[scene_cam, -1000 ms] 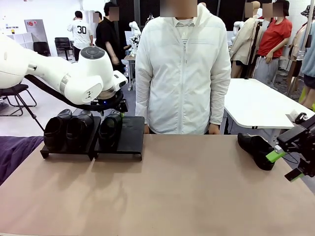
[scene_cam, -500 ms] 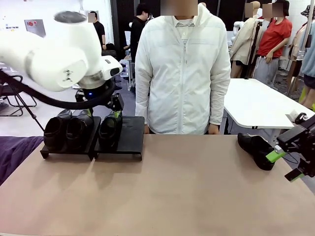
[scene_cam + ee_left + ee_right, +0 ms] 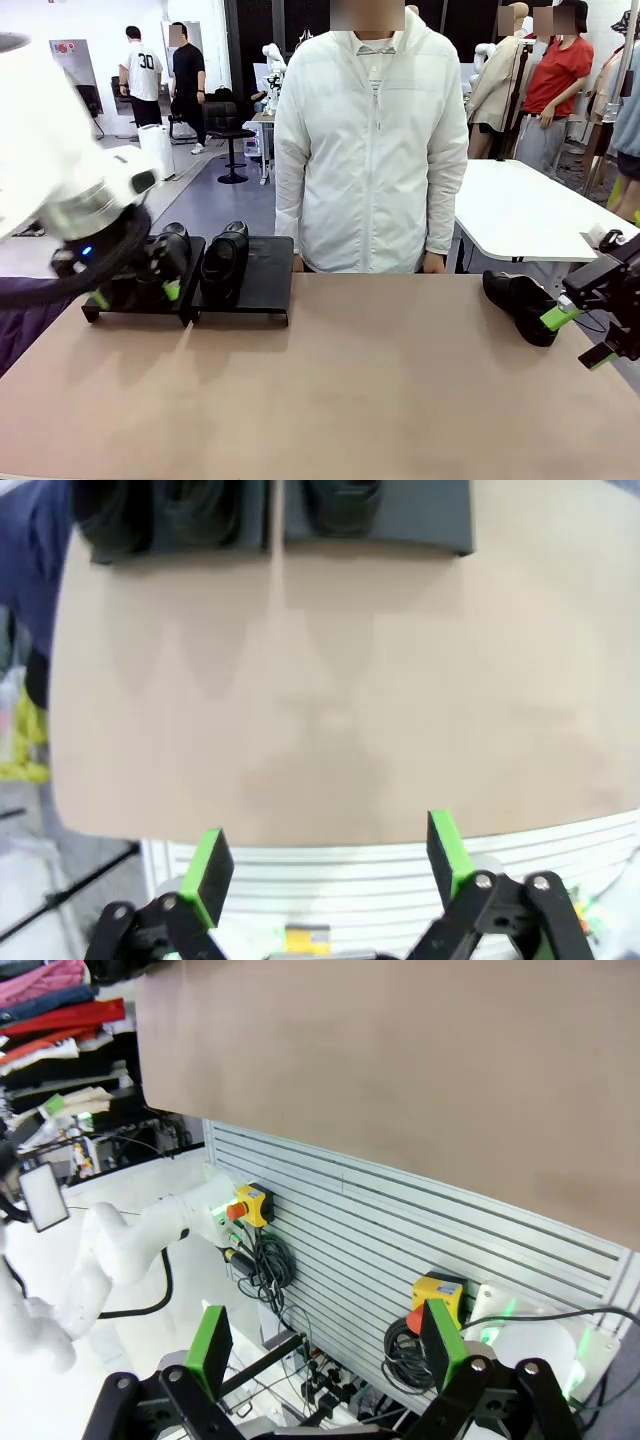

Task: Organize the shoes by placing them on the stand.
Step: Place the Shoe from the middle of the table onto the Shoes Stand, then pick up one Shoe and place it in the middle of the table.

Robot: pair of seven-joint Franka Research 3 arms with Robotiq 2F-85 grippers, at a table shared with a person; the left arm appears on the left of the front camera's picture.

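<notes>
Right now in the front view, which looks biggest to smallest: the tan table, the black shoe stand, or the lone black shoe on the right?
1. Tan tabletop
2. Low black two-panel stand
3. Lone black rounded-toe shoe

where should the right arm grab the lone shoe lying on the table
Judging from the front view, grip the shoe across its narrow upper near the collar, coming from above. It lies low on the table beside the right gripper, toe toward the robot, so its flanks are the sides open jaws could span.
</notes>
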